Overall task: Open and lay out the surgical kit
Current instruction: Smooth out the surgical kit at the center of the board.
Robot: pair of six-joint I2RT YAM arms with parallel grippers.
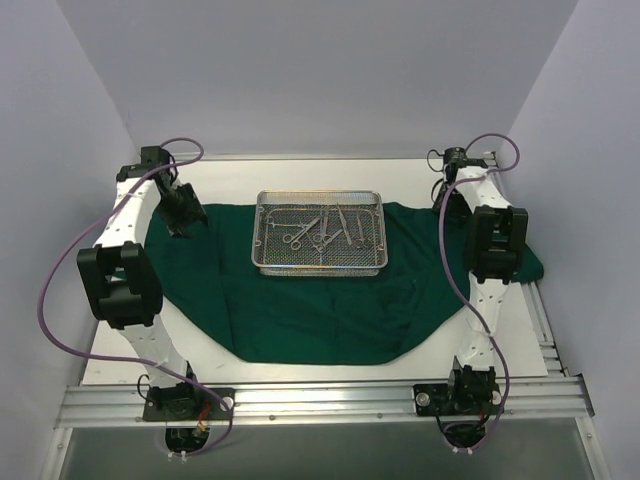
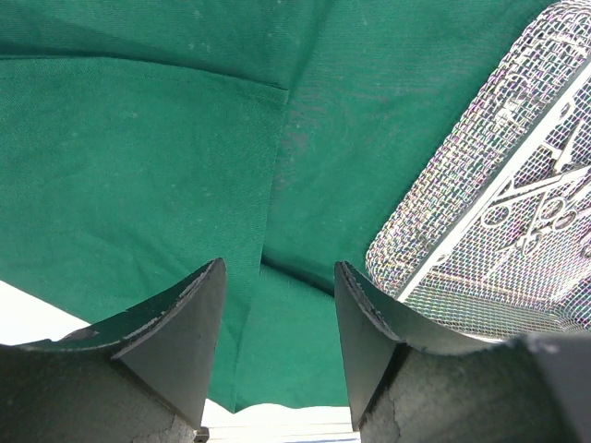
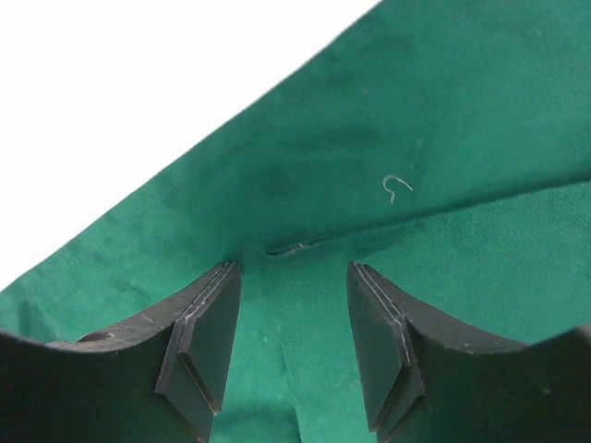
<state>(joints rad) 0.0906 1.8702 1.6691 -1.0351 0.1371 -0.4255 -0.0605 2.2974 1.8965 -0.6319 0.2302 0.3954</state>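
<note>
The dark green cloth wrap (image 1: 330, 310) lies spread flat on the table. The silver wire-mesh tray (image 1: 266, 228) stands on its far middle and holds steel scissors and forceps (image 1: 322, 230). My left gripper (image 1: 183, 226) is open and empty above the cloth's left part; the left wrist view shows green cloth (image 2: 138, 166) between its jaws and the tray (image 2: 443, 231) to the right. My right gripper (image 1: 447, 192) is open and empty over the cloth's far right edge; the right wrist view shows a cloth fold (image 3: 305, 245) just ahead of its jaws.
The white table (image 1: 230, 175) shows beyond the cloth and along the near edge (image 1: 300, 372). Grey walls close in the left, right and back. An aluminium rail (image 1: 320, 400) carries both arm bases at the front.
</note>
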